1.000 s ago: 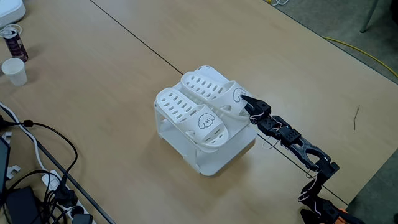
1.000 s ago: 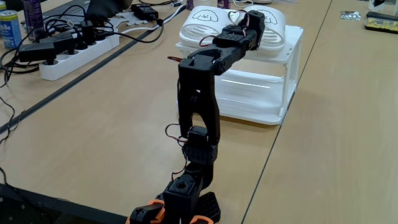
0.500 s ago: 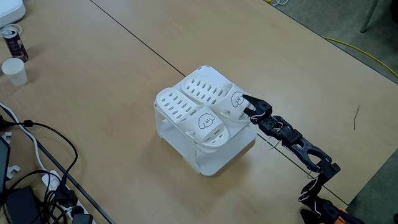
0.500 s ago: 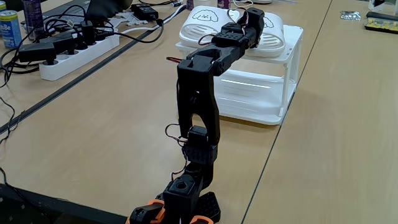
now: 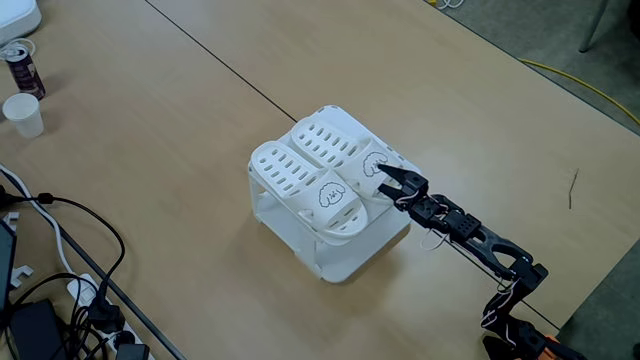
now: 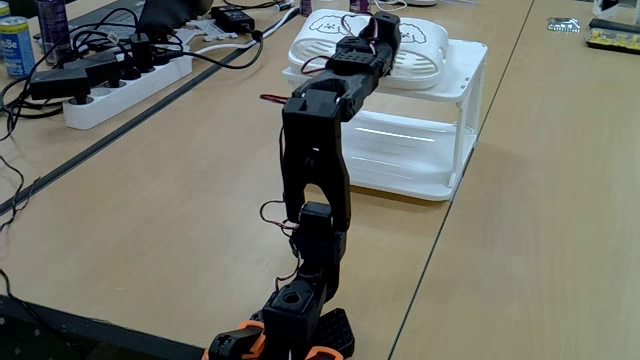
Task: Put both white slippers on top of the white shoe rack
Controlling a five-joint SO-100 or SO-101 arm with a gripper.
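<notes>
Both white slippers (image 5: 318,170) are lying side by side on top of the white shoe rack (image 5: 345,255), which is standing near the middle of the table (image 5: 180,110). The gripper (image 5: 384,177) is hovering at the strap of the slipper nearer the arm, its jaws parted narrowly and holding nothing. In the low fixed view the arm (image 6: 315,150) is reaching over the rack's top panel (image 6: 462,62), its links hiding the gripper there. The placing step looks all but done, and a clean finish calls for drawing straight back and up, so the fingers are not dragging the nearer slipper off the panel's edge. A paper cup (image 5: 23,114) and a drink can (image 5: 21,66) are standing at the table's left edge in the high view, a power strip (image 6: 125,82) and tangled cables (image 5: 70,270) are lying well apart, and nothing is blocking the retreat path.
</notes>
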